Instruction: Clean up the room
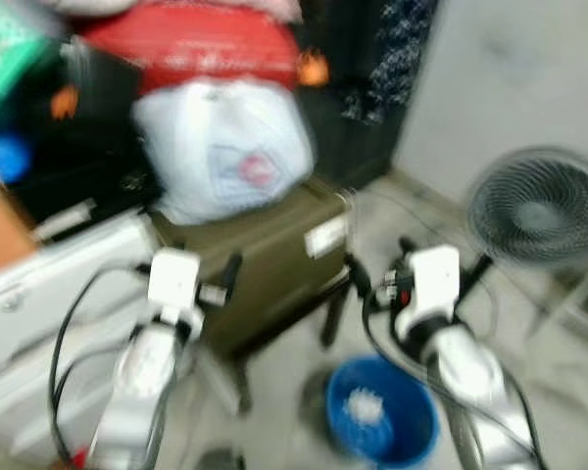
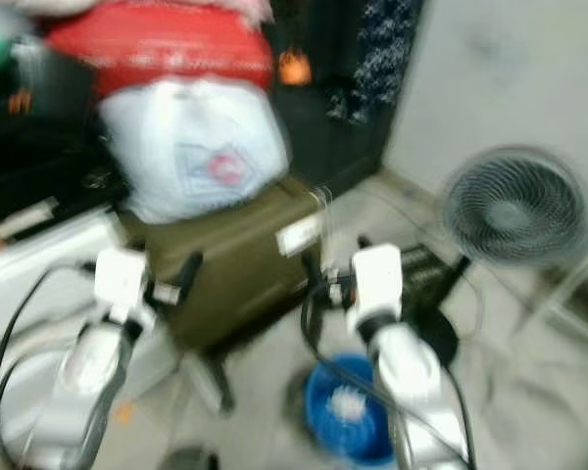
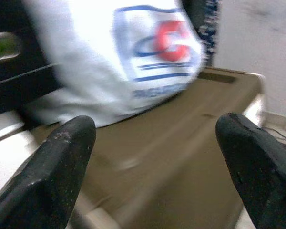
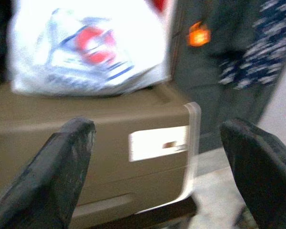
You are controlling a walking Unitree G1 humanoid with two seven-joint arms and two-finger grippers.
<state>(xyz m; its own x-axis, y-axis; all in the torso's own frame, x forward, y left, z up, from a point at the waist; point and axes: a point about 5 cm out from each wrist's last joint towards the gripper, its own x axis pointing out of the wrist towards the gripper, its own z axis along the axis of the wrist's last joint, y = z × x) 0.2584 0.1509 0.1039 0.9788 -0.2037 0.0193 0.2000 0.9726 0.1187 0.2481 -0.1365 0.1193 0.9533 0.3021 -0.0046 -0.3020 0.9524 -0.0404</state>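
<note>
- Left gripper: fingers spread wide apart, nothing between them. It is raised in front of the olive-brown case, aimed at its top surface.
- Right gripper: fingers likewise spread wide and empty. It faces the front of the case, where a white label sits near the pale corner trim.
- White plastic bag: rests on top of the case; it carries a red and blue logo. A red bundle lies behind the bag.
- Blue bucket: stands on the floor below and between the two arms, with something white inside.
- Round fan: stands on the floor to the robot's right, near the pale wall.
- White case: lies just to the left of the olive-brown case.
- Head views are blurred; fine detail cannot be made out.
</note>
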